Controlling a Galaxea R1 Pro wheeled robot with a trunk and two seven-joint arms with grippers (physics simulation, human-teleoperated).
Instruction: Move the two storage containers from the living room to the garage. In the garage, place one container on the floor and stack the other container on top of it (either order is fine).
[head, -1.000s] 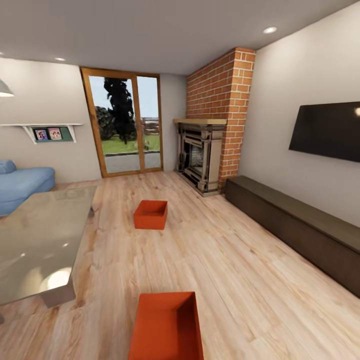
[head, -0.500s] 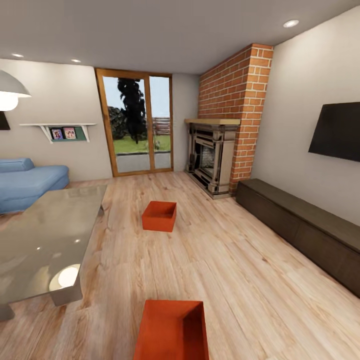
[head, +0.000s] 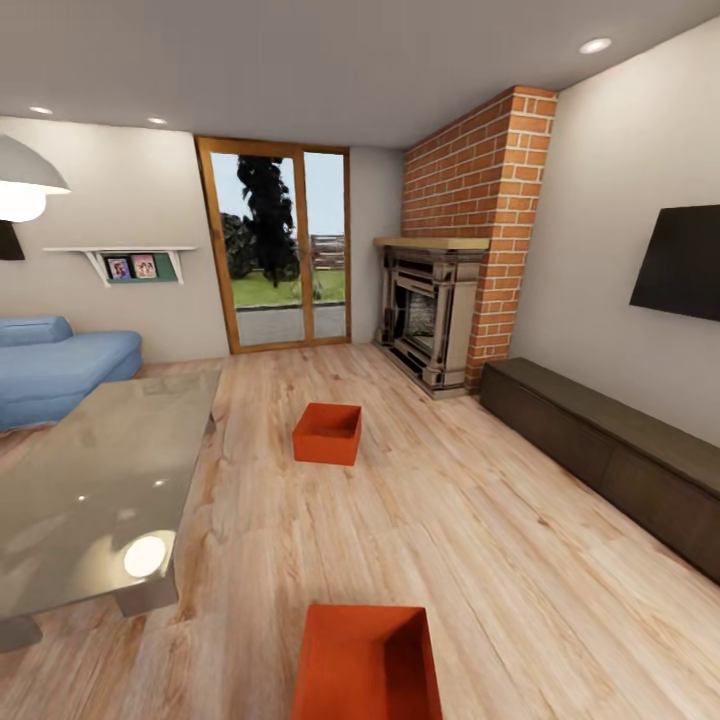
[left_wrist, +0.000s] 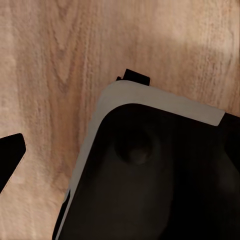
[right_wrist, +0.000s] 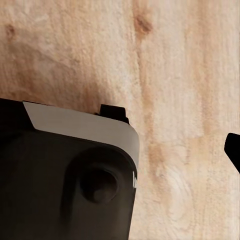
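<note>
I am in the living room, on its light wood plank floor (head: 490, 530). One orange-red open-topped storage container (head: 368, 665) lies right in front of me, cut off by the lower edge of the head view. The other storage container (head: 327, 434) sits farther off, mid-floor, before the glass doors (head: 280, 250). Both look empty. In the left wrist view a dark fingertip (left_wrist: 10, 152) pokes in over the planks, beside my dark grey-rimmed base (left_wrist: 150, 175). The right wrist view likewise has a dark fingertip (right_wrist: 234, 147) and the base (right_wrist: 65, 175). The garage is out of view.
A glass-topped table (head: 90, 480) stands close on the left, with a blue sofa (head: 60, 365) behind it. A brick fireplace (head: 440, 310) fills the far right corner. A long dark low cabinet (head: 610, 450) runs along the right wall under a black TV (head: 680, 262).
The whole head view has shifted: the camera has turned left, so both containers and the fireplace sit farther right in the picture. The containers themselves have not moved.
</note>
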